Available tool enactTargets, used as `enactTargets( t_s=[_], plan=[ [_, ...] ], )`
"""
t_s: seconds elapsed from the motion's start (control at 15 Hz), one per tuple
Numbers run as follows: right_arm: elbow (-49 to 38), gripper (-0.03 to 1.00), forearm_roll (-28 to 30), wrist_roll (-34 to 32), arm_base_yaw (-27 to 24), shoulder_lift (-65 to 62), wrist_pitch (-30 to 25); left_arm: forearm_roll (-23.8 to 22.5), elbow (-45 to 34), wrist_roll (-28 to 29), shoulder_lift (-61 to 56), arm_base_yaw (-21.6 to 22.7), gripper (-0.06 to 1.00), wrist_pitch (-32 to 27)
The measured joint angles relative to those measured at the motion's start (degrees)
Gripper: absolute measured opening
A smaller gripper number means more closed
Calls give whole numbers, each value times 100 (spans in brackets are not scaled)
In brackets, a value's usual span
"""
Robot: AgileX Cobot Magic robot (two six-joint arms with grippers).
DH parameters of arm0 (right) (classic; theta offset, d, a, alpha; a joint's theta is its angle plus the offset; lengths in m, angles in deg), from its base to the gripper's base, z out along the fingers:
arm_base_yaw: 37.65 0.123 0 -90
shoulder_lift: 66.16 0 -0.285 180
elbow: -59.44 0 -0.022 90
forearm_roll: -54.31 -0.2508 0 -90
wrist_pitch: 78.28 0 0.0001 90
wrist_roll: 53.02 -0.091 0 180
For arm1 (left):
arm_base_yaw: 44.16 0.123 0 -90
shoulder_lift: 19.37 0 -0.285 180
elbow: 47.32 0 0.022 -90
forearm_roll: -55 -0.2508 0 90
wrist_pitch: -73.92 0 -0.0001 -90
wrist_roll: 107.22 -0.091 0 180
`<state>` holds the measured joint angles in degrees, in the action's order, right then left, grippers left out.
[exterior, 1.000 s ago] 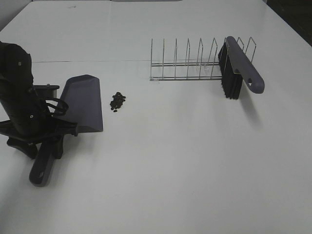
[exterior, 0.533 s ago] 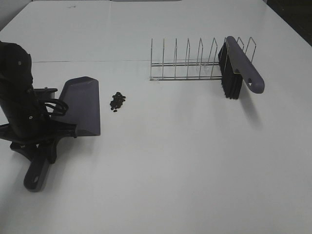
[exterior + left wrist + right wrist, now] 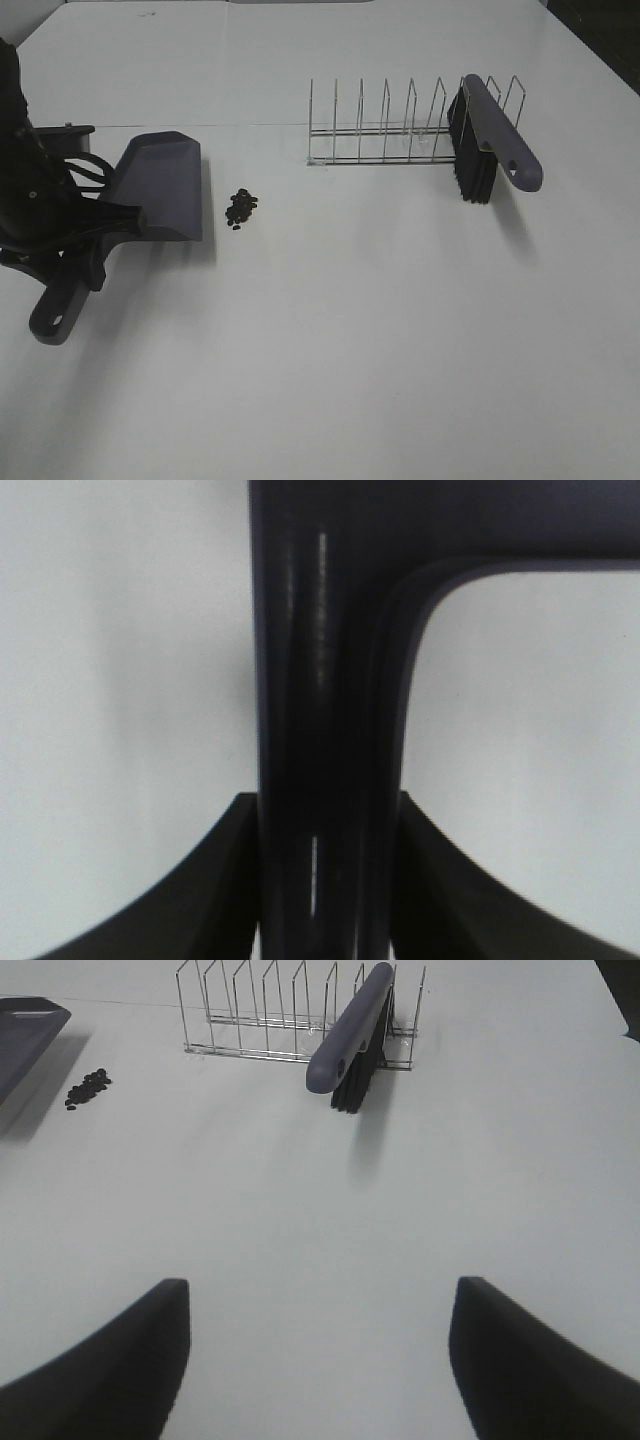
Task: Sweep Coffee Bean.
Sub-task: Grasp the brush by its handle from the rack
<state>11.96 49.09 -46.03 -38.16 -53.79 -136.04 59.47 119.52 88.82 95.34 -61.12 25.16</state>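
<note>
Beans: the coffee beans (image 3: 241, 208) lie in one small heap on the table (image 3: 350, 350), just beside the open lip of the dustpan (image 3: 160, 187) and apart from it.
Dustpan: its shadow suggests to me that it hangs slightly off the surface, lip towards the heap.
Left gripper: the left gripper (image 3: 325, 900) is pressed together on the handle (image 3: 320, 680), one finger on each side.
Brush: the brush (image 3: 495, 135) leans in the wire rack (image 3: 385, 130), well apart from the heap and untouched.
Right gripper: the right gripper (image 3: 320, 1360) is spread wide over bare table and holds nothing.
Risk, pan: I hold the handle far from the lip, so the pan may pivot in the jaws. A lip set down tilted leaves a gap that beans slip under.
Risk, heap: if I bring the lip in too fast it nudges the beans, and they roll and scatter.
Risk, brush: pulling it out askew may drag the light rack along.
Change: a second ago the pan lay flat and nearer the front edge. It has since risen and moved back with the arm, and the left jaws have closed. Beans, brush and rack have not moved.
</note>
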Motion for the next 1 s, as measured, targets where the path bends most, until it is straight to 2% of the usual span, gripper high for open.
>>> enactTargets(
  t_s=[0.2, 0.33, 0.53, 0.8, 0.93, 1.0],
  plan=[
    [23, 61, -11, 0, 0, 957, 1524, -6, 0, 0, 0, 0, 32, 0],
    [160, 61, -40, 0, 0, 1662, 2114, -6, 0, -29, 0, 0, 32, 6],
    [837, 61, -149, 0, 0, 3077, 2372, -11, 0, -52, 0, 0, 32, 11],
    [2057, 61, -212, 6, 0, 4927, 2429, -11, 0, -86, 0, 0, 32, 17],
    [2762, 61, -304, 6, 0, 6028, 2429, -11, 0, -86, 0, 0, 32, 23],
    [3507, 61, -315, 57, 0, 7053, 2349, -11, 0, -86, 0, 0, 32, 23]
  ],
)
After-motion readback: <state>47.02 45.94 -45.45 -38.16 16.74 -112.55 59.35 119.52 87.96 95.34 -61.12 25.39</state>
